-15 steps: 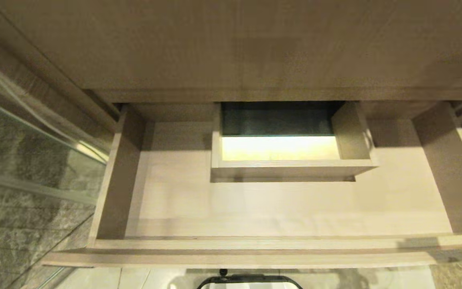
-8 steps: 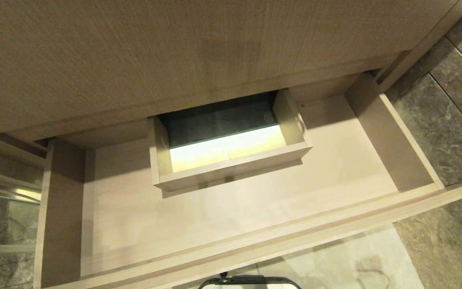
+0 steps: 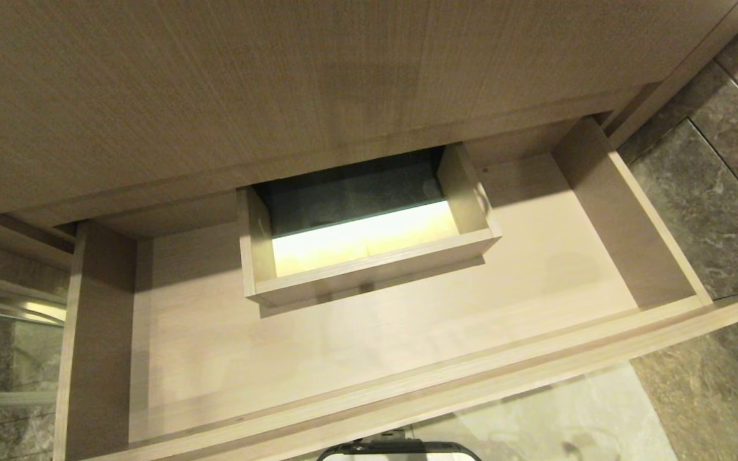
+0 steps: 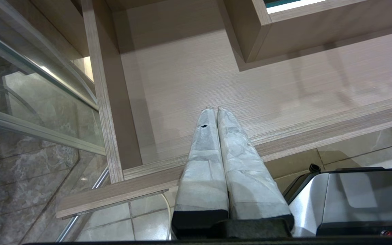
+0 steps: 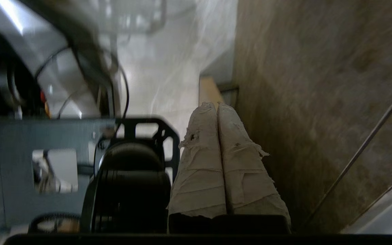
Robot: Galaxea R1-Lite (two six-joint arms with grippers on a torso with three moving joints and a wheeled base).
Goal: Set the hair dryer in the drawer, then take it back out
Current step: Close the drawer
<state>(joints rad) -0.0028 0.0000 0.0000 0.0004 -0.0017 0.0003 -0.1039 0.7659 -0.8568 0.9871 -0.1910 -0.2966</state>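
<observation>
Light wood grain fills the head view: the drawer (image 3: 369,358) stands pulled out, its floor bare, with only the boxed cutout (image 3: 369,256) at its rear centre breaking the surface. The hair dryer shows in none of the views, so where it lies I cannot tell. Judging from that, either nothing has gone into the drawer yet or the whole put-in-and-take-out round is over; the pictures alone do not settle which. As the drawer holds nothing, I would guess the fetching of the dryer is the step ahead.

The left hand (image 4: 215,109) hangs just in front of the drawer's front edge, its two wrapped fingers (image 4: 202,156) pressed flat together and pointing over the drawer floor beyond them. It holds nothing and touches nothing.

The right hand (image 5: 216,106) is also closed tight, fingertips meeting, with nothing between them. Beside it runs a brown mottled stone surface (image 5: 318,85); on its other side sit parts of the robot base (image 5: 46,153), and beyond its tips pale floor tile (image 5: 168,68). It grips nothing, and no task thing is near it.
</observation>
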